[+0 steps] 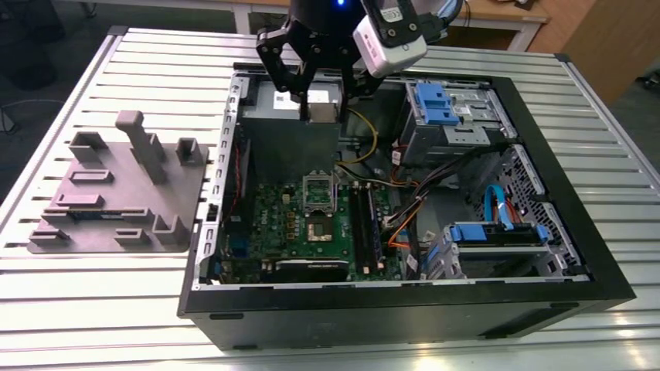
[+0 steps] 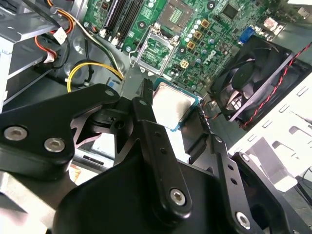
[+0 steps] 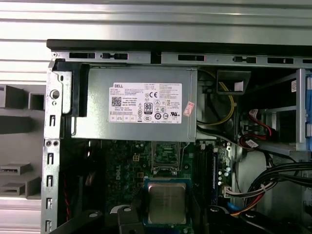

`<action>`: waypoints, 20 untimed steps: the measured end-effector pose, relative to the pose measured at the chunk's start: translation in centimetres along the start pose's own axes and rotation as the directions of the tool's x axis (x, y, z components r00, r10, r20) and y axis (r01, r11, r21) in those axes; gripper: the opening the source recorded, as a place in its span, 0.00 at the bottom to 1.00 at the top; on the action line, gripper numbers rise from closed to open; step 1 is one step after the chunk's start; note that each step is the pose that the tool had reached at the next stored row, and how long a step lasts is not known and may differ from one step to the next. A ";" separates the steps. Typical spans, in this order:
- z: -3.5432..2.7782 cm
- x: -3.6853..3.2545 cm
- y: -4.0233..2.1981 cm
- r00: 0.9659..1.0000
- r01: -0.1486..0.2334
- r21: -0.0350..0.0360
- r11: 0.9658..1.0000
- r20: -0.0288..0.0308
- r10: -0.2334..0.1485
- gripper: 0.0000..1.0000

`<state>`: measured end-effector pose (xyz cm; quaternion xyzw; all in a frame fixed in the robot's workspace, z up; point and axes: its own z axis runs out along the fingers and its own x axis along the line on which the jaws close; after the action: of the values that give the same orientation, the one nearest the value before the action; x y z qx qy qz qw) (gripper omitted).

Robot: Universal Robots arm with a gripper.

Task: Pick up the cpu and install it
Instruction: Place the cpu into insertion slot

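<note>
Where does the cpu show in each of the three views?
Exterior view: the cpu held in the pincer, over the grey box.
Second wrist view: the cpu between the pincer's black fingers, before the green motherboard.
First wrist view: the cpu next to the open socket.
Shared landmark: the yellow cable.

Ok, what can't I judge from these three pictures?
- cpu underside: it faces away from the camera in both wrist views.
- Finger contact on its edges: covered by the gripper's own black links in the second wrist view.
- Motherboard socket pins: too small to make out in the exterior view.
</note>
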<state>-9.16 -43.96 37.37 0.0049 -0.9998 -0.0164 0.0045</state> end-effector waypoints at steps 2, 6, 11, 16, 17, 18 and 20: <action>0.00 0.00 -0.01 1.000 0.000 0.000 1.000 0.000 0.000 0.47; 0.01 0.00 -0.01 1.000 0.000 0.000 1.000 0.000 0.000 0.47; 0.04 -0.01 -0.06 1.000 0.000 0.000 1.000 0.000 0.000 0.47; 0.15 0.00 -0.58 1.000 0.000 0.000 1.000 0.000 0.000 0.47; 0.18 0.00 -0.69 1.000 0.000 0.000 1.000 0.000 0.000 0.47; 0.21 0.00 -0.79 1.000 0.000 0.000 1.000 0.000 0.000 0.47; 0.25 0.00 -0.98 1.000 0.000 0.000 1.000 0.000 0.000 0.47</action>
<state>-9.15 -44.94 37.09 0.0050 -0.9998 -0.0163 0.0046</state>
